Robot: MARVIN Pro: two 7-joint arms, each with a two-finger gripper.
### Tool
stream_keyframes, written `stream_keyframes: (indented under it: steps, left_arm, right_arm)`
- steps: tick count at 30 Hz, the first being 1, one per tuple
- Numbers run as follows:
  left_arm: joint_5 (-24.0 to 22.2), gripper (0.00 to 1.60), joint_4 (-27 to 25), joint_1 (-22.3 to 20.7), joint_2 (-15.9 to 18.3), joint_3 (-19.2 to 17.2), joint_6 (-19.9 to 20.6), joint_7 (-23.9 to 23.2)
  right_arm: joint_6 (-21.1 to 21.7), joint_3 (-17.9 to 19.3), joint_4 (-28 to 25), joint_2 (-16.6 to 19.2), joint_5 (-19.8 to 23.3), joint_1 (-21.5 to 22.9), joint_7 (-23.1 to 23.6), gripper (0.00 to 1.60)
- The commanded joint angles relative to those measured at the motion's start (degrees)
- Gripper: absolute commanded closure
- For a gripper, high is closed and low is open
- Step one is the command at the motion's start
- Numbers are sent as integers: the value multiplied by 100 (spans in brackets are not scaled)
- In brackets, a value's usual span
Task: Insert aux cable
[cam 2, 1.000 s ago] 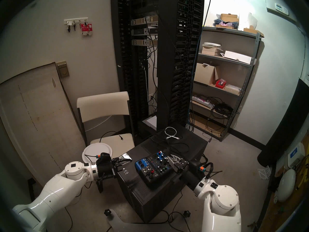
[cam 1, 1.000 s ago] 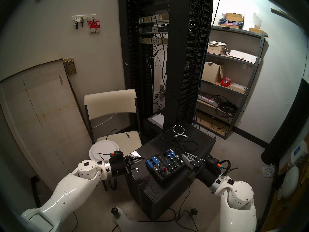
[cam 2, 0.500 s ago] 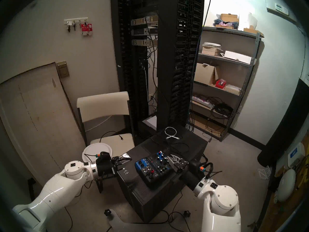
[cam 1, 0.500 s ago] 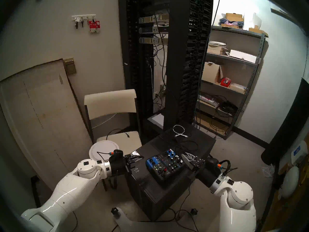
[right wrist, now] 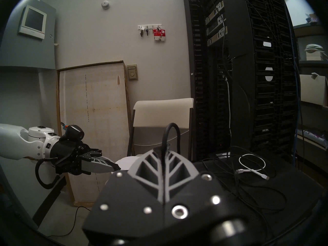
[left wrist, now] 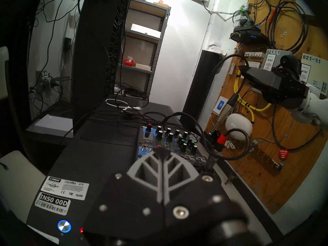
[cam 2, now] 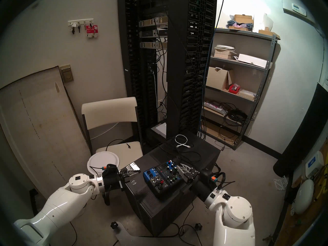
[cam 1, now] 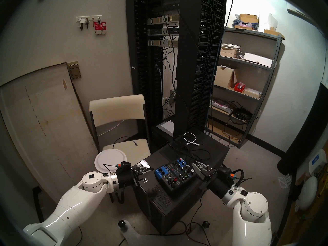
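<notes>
White walls (cam 1: 110,50), server rack (cam 1: 198,62), folding chair (cam 1: 120,112)

Blue mixer (cam 1: 174,176) between two hands

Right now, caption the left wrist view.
Shut left gripper faces blue audio mixer; right gripper dangles grey-plugged black aux cable.

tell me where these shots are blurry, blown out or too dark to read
Left wrist view: its own left gripper is soft up close, and the white wall is blown out. Right wrist view: the right gripper base blurs, and the rack goes near black. Head views: sharp centre, dark bent rim, bright shelves.
</notes>
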Motion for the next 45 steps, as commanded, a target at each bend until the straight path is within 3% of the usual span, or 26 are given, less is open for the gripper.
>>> stream_keyframes:
  steps: [1, 9, 20, 28, 45]
  left_arm:
    - [106, 160, 403, -374, -159, 66, -134, -21]
    - [227, 160, 927, -754, -309, 112, -237, -58]
    - [318, 160, 1334, -996, -507, 217, -322, -212]
    - [400, 160, 1934, -1206, -677, 323, -500, -227]
    - [508, 160, 2395, -1530, -852, 451, -634, -332]
  right_arm:
    - [-29, -37, -109, 11, 61, 41, 20, 160]
    - [-28, -10, -125, 0, 53, 28, 24, 160]
    - [-30, 11, -132, -8, 63, 14, 37, 160]
    - [-34, 28, -135, -12, 71, 10, 46, 160]
    - [-22, 80, -146, -18, 69, 13, 77, 160]
